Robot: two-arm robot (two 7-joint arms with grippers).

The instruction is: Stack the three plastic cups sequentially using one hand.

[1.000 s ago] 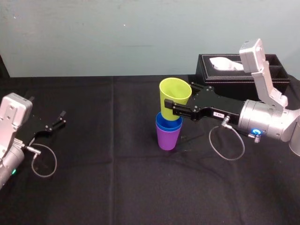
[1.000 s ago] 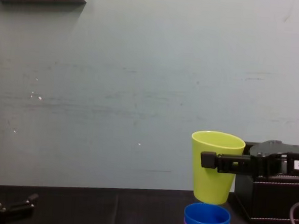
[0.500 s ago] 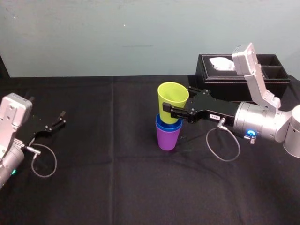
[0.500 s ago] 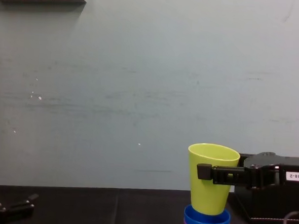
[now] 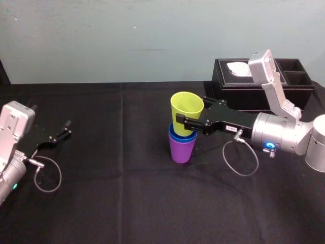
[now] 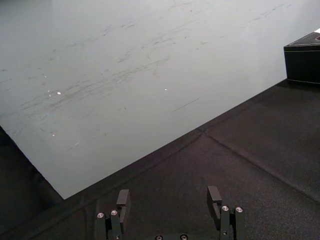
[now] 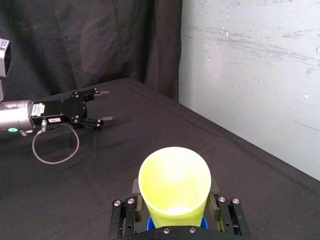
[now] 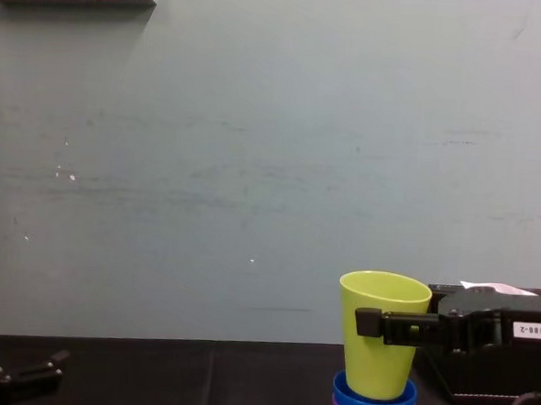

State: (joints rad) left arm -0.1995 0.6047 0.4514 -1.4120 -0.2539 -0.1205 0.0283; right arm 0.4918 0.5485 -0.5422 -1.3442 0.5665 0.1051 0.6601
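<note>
The purple cup (image 5: 182, 149) stands upright mid-table with the blue cup (image 5: 176, 135) nested inside it. A yellow-green cup (image 5: 186, 113) sits partly down in the blue one, upright, its upper half still above the blue rim (image 8: 374, 395). My right gripper (image 5: 184, 122), the hand with the white label (image 8: 531, 330), reaches in from the right and is shut on the yellow-green cup (image 7: 174, 184), one finger on each side. The left gripper (image 5: 65, 128) rests open at the table's left, holding nothing; its fingers (image 6: 123, 199) stand apart.
A black tissue box (image 5: 259, 81) stands at the back right, just behind the right arm. Black cloth (image 5: 127, 203) covers the table, and a pale wall rises close behind it. A cable loop (image 5: 240, 158) hangs under the right wrist.
The right gripper has lowered the yellow-green cup from above the stack down into the blue cup. The left arm has not moved.
</note>
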